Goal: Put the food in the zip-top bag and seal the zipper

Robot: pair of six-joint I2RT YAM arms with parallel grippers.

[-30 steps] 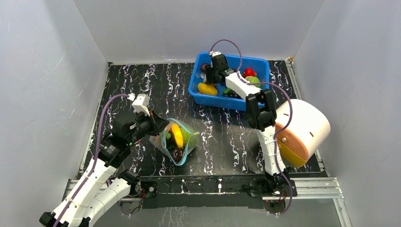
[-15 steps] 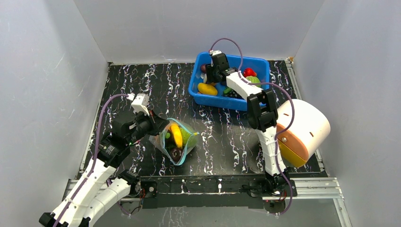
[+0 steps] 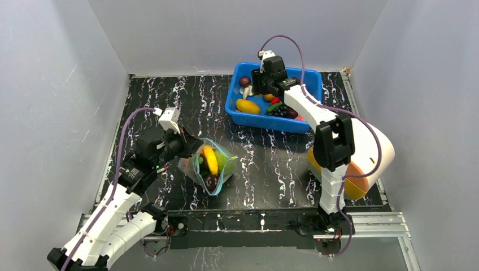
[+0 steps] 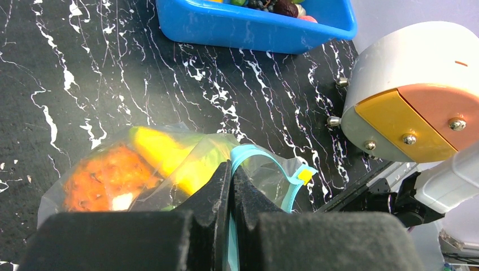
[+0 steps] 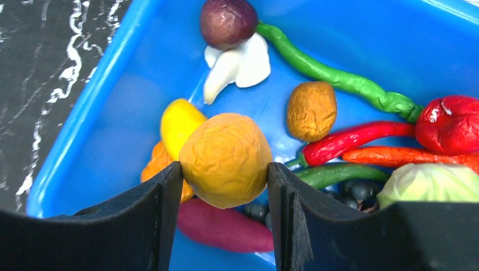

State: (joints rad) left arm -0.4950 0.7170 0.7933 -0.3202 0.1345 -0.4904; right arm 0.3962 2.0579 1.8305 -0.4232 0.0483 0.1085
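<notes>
The clear zip-top bag (image 3: 212, 167) lies on the black marbled table near the left arm. It holds a yellow banana (image 3: 210, 160), a green piece and a dark piece. My left gripper (image 3: 189, 148) is shut on the bag's teal zipper strip (image 4: 265, 155) at the mouth edge, and its pinch (image 4: 230, 183) holds the mouth open. An orange knobbly fruit (image 4: 107, 178) shows through the bag (image 4: 169, 164). My right gripper (image 5: 225, 169) is shut on a round, wrinkled yellow-orange fruit (image 5: 226, 152). It holds the fruit above the blue bin (image 5: 101, 101), and it also shows in the top view (image 3: 264, 84).
The blue bin (image 3: 237, 116) at the back right holds several toy foods: a purple ball (image 5: 229, 22), white garlic (image 5: 237, 65), a green bean (image 5: 339, 79), a red chilli (image 5: 350, 138), cabbage (image 5: 432, 183) and a magenta piece (image 5: 226, 226). A white and orange domed object (image 3: 367, 152) stands at the right edge.
My right gripper has risen out of the bin and shifted right and back with the yellow-orange fruit in it. My left gripper has shifted slightly, still pinching the bag.
</notes>
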